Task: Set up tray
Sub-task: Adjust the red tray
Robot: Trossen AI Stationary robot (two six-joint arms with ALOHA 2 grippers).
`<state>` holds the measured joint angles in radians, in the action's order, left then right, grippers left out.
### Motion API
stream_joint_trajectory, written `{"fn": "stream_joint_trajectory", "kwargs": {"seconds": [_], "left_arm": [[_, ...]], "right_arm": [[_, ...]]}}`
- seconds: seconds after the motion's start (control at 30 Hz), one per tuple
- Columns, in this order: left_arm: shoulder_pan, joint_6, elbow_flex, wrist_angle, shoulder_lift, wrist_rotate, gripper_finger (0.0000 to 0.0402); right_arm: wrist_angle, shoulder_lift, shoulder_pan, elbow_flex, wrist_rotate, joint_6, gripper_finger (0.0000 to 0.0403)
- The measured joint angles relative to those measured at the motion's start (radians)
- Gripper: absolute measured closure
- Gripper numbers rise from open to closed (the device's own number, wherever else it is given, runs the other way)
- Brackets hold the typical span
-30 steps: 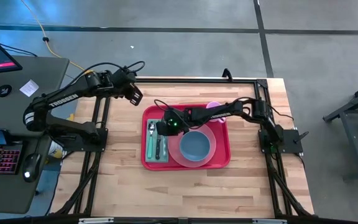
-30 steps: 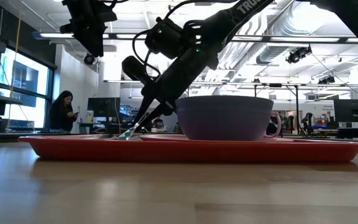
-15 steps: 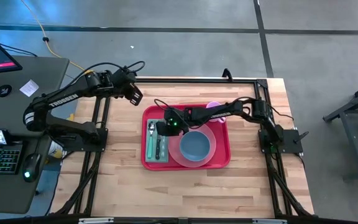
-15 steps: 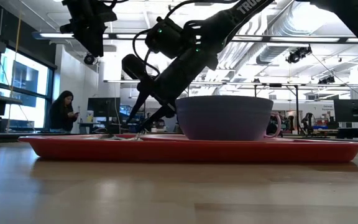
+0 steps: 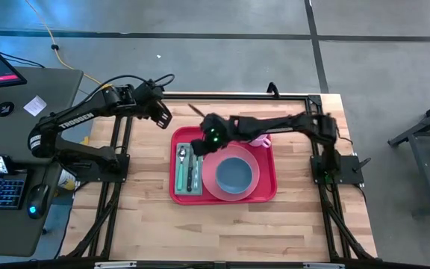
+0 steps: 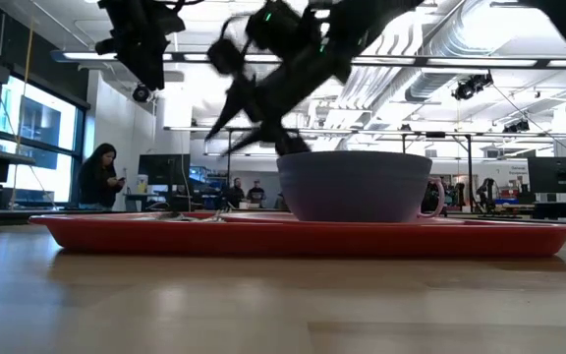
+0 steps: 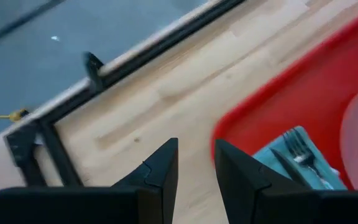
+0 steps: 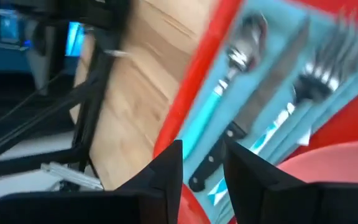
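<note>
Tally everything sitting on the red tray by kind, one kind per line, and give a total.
Plate: 1
Bowl: 1
Mug: 1
Napkin: 1
Spoon: 1
Knife: 1
Fork: 1
Total: 7 things on the tray

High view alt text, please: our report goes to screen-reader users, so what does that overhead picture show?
A red tray sits mid-table holding a pink plate with a blue bowl, and a teal napkin carrying a spoon, knife and fork. The right gripper hovers open over the tray's far-left corner. The left gripper waits, empty, beyond the tray.
</note>
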<state>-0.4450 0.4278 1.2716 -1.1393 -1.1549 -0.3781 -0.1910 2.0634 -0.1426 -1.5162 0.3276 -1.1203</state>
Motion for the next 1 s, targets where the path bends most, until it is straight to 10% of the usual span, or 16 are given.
{"fn": "stream_joint_trajectory", "kwargs": {"seconds": [0.47, 0.8, 1.0], "left_arm": [[0.12, 0.008, -0.001, -0.01, 0.016, 0.415, 0.0266], [0.361, 0.144, -0.077, -0.007, -0.023, 0.369, 0.0266], [0.449, 0.358, -0.187, 0.028, -0.035, 0.362, 0.0266]], "right_arm": [[-0.495, -0.431, 0.015, -0.002, -0.308, 0.377, 0.032], [-1.107, -0.657, 0.148, 0.096, -0.302, 0.103, 0.0321], [-1.007, -0.8, 0.304, 0.42, -0.246, -0.071, 0.0321]]}}
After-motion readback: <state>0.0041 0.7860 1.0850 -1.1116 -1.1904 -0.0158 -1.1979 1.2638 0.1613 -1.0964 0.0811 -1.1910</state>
